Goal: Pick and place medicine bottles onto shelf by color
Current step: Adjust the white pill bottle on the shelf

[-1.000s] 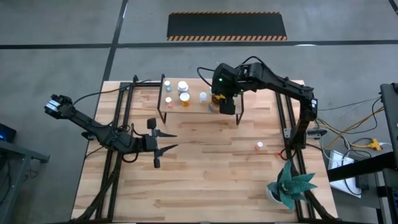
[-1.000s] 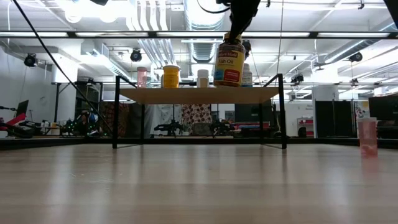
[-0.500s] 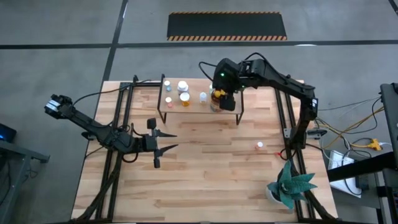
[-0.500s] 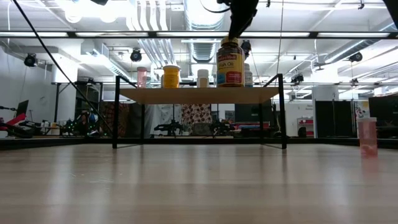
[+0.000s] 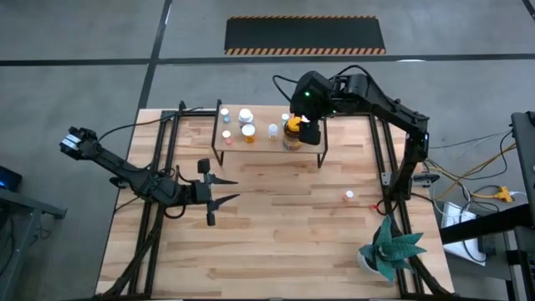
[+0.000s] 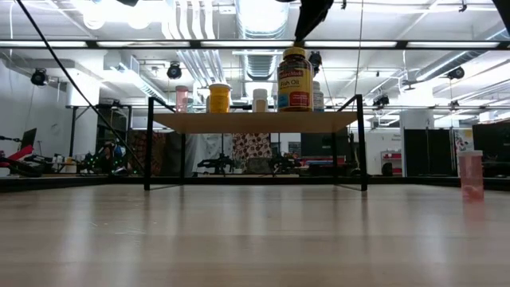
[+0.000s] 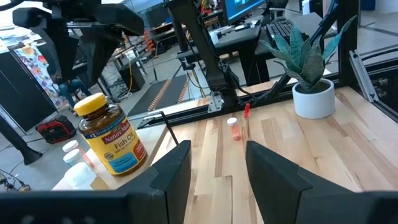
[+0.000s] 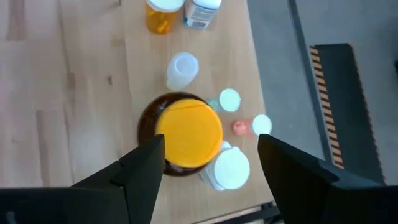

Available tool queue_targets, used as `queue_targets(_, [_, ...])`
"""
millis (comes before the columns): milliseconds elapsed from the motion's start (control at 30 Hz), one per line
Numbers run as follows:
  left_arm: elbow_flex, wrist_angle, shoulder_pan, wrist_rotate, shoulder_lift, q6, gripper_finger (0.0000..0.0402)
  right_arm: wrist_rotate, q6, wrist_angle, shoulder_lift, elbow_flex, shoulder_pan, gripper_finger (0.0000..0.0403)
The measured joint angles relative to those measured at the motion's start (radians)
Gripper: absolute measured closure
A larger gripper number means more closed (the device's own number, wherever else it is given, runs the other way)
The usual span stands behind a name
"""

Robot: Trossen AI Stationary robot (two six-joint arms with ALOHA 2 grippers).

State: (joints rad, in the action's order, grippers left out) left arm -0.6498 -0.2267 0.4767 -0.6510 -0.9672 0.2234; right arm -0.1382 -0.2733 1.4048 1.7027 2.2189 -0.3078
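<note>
High view gives us the nearest thing first, the left hand (image 5: 219,191), held still with fingers partly open above the surface's (image 5: 276,234) left-centre. To the right, a lone pink-capped vial (image 5: 349,196) stands on the wood. Farther off we see the shelf (image 5: 259,140) carrying several small bottles and, at its right end, the amber bottle (image 5: 292,131), upright and yellow-capped. Above it hovers the right hand (image 8: 205,171), fingers wide apart and clear of the cap.

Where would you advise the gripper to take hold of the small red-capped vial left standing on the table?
Come from straight above and close across the body just under the cap: the red-capped vial stands upright on the table, alone, with open space on every side.
</note>
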Motion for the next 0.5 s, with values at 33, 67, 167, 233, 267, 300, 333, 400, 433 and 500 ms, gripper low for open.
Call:
queue_targets(33, [0.0, 0.0, 0.0, 0.0, 0.0, 0.0, 0.0265, -0.015, 0.001, 0.001, -0.004, -0.003, 0.0, 0.0159])
queue_targets(67, [0.0, 0.0, 0.0, 0.001, 0.0, 0.0, 0.0265, -0.031, 0.0, 0.004, -0.009, -0.004, 0.0, 0.0166])
queue_targets(167, [-0.003, 0.0, 0.0, 0.001, 0.0, 0.001, 0.0265, -0.069, 0.006, 0.007, -0.03, -0.011, -0.008, 0.0202])
queue_targets(233, [-0.003, 0.0, 0.0, 0.001, 0.0, 0.001, 0.0265, -0.072, 0.013, 0.017, -0.044, -0.012, -0.023, 0.0233])
queue_targets(267, [-0.003, 0.0, 0.0, 0.001, 0.0, 0.001, 0.0265, -0.072, 0.017, 0.025, -0.051, -0.013, -0.034, 0.0249])
queue_targets(300, [-0.003, 0.0, 0.0, 0.001, 0.0, 0.002, 0.0265, -0.071, 0.019, 0.034, -0.058, -0.014, -0.045, 0.0266])
queue_targets(333, [-0.003, -0.001, 0.0, 0.001, 0.0, 0.002, 0.0265, -0.063, 0.02, 0.04, -0.066, -0.018, -0.058, 0.0283])
queue_targets(400, [-0.004, 0.001, 0.0, 0.001, 0.0, 0.002, 0.0265, -0.016, 0.025, 0.038, -0.079, -0.03, -0.085, 0.0313])
queue_targets(433, [-0.005, 0.001, 0.0, 0.001, -0.001, 0.002, 0.0265, 0.021, 0.028, 0.032, -0.084, -0.038, -0.099, 0.0327])
queue_targets(500, [-0.005, -0.001, 0.0, 0.001, -0.001, 0.003, 0.0265, 0.091, 0.028, 0.012, -0.093, -0.066, -0.123, 0.0352])
